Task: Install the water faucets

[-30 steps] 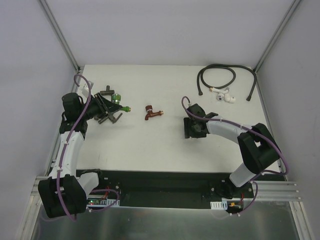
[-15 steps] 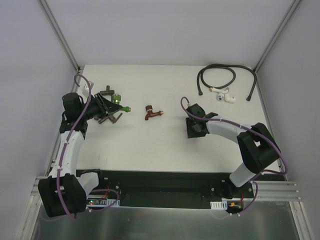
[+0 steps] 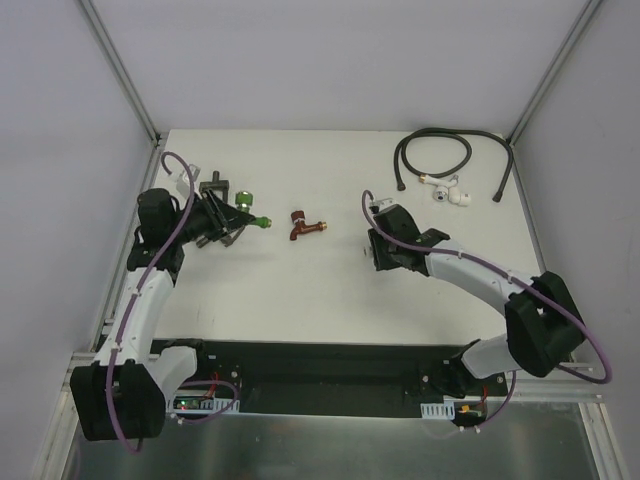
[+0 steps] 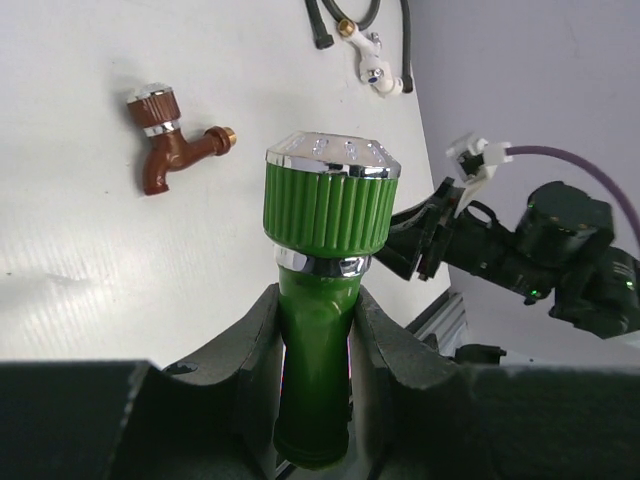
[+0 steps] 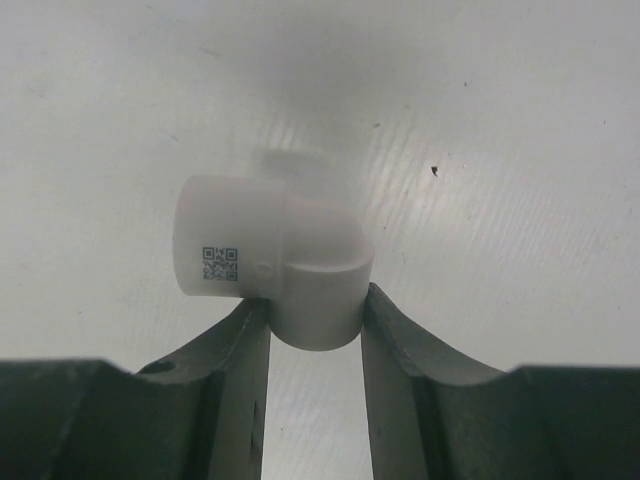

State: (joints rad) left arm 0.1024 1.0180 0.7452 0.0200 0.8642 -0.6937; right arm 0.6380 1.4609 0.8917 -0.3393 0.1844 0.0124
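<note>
My left gripper (image 3: 232, 218) is shut on the bright green faucet (image 4: 322, 300), held by its body above the table at the left; it also shows in the top view (image 3: 248, 213). Its green knob with a silver cap points toward the table's back. The dark red faucet (image 3: 304, 224) lies loose on the white table between the arms, and shows in the left wrist view (image 4: 167, 147) too. My right gripper (image 3: 380, 250) is shut on a small white elbow pipe fitting (image 5: 280, 262) with a QR code, held just above the table right of centre.
A black hose (image 3: 435, 155) with white fittings beside it lies coiled at the back right. The white table (image 3: 330, 290) is walled by grey panels at the left, back and right. A black strip runs along the near edge by the arm bases.
My left gripper has moved a little right and toward the middle with the green faucet. My right arm has stretched out, its gripper staying near the same spot with the white elbow.
</note>
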